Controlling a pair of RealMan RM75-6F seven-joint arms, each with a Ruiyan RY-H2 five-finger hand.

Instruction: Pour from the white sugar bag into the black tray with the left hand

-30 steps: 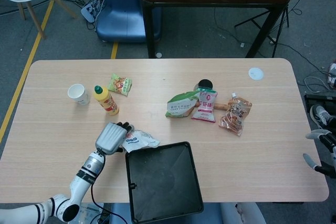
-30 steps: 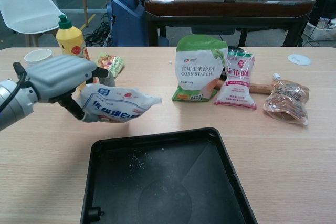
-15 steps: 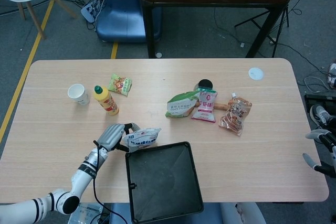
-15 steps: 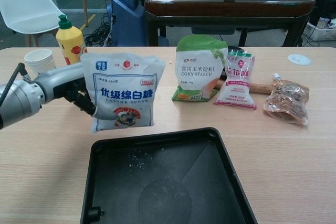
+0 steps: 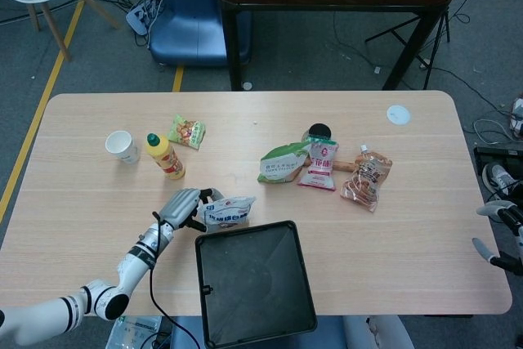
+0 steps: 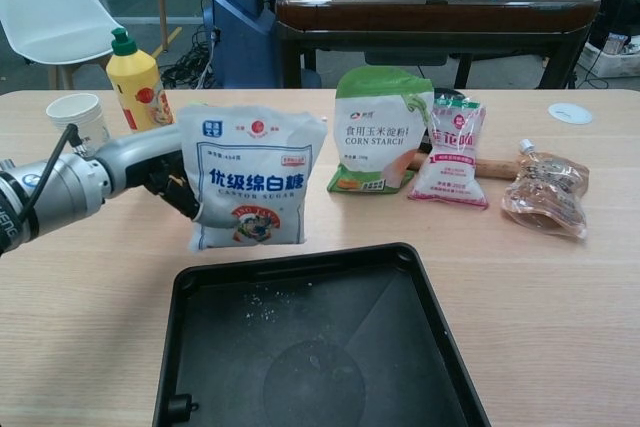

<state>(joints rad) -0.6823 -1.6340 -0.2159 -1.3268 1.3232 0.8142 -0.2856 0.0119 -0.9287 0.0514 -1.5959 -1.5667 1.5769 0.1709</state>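
Black tray [image 6: 300, 347]: nearest, just below and right of the left hand.
Left hand [image 6: 165, 162]: clamped on the white sugar bag [image 6: 250, 182], held upright above the table [image 6: 560, 287].
Corn starch bag [image 6: 378, 132]: farther right, standing.
Right hand [image 5: 498, 230]: far right; state unclear.

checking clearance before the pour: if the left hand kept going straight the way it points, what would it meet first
Probably the standing green-and-white corn starch pouch. The left hand, holding the upright white sugar bag, points rightward along the table behind the black tray; depth is unclear, so it might pass in front.
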